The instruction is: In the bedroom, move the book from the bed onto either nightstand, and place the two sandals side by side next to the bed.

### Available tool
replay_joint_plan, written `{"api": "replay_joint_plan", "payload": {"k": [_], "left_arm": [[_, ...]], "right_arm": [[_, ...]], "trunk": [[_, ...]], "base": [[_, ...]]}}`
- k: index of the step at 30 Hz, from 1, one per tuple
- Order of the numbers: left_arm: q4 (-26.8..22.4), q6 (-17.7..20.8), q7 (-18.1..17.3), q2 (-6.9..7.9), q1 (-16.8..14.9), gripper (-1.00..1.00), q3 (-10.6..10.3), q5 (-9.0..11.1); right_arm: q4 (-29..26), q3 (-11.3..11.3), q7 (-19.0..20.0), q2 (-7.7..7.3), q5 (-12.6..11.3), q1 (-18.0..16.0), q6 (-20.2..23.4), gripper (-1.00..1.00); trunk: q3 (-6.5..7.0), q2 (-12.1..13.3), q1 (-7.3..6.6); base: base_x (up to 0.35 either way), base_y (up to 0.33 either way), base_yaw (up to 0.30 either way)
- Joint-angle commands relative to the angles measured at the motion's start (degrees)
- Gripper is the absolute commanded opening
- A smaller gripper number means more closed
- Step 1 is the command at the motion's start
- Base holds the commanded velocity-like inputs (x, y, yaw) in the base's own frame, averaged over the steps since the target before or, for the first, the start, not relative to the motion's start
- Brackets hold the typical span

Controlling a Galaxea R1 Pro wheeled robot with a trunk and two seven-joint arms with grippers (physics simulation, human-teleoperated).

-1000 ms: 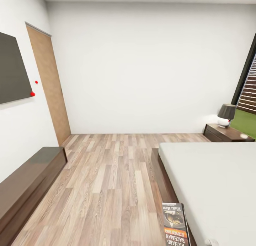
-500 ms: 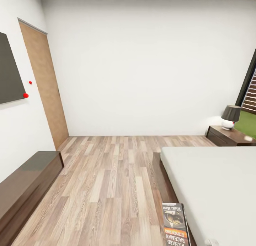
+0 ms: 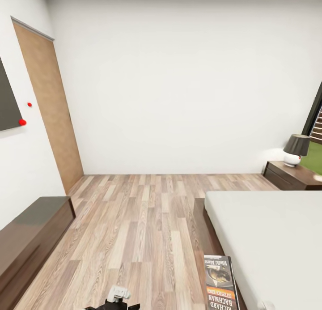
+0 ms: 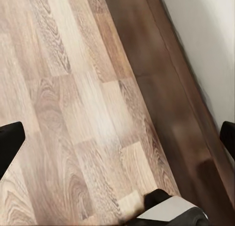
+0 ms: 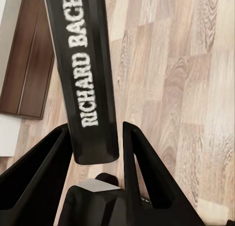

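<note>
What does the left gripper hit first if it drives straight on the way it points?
Most likely the wood-plank floor: the left wrist view looks down onto bare planks between the open fingertips. The dark brown bench runs along one side, off the centre line. Depth is unclear.

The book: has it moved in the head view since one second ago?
No. The book sits at the same spot in the picture, while the door and lamp shifted, so the camera moved forward, with the book carried along.
</note>
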Motion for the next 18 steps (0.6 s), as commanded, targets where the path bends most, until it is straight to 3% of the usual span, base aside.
{"api": "replay_joint_plan", "payload": {"k": [1, 18], "left_arm": [[0.1, -0.27, -0.31, -0.06, -0.04, 1.0, 0.44, -0.38], [1.49, -0.54, -0.19, -0.49, -0.03, 1.0, 0.4, -0.43]], "right_arm": [[-0.07, 0.15, 0.12, -0.05, -0.75, -0.05, 0.61, -1.0], [0.02, 0.15, -0.25, 0.04, -0.7, -0.05, 0.61, -1.0]], "trunk": [[-0.09, -0.07, 0.05], [-0.09, -0.07, 0.05]], "base": [[0.333, 0.0, 0.0], [0.333, 0.0, 0.0]]}}
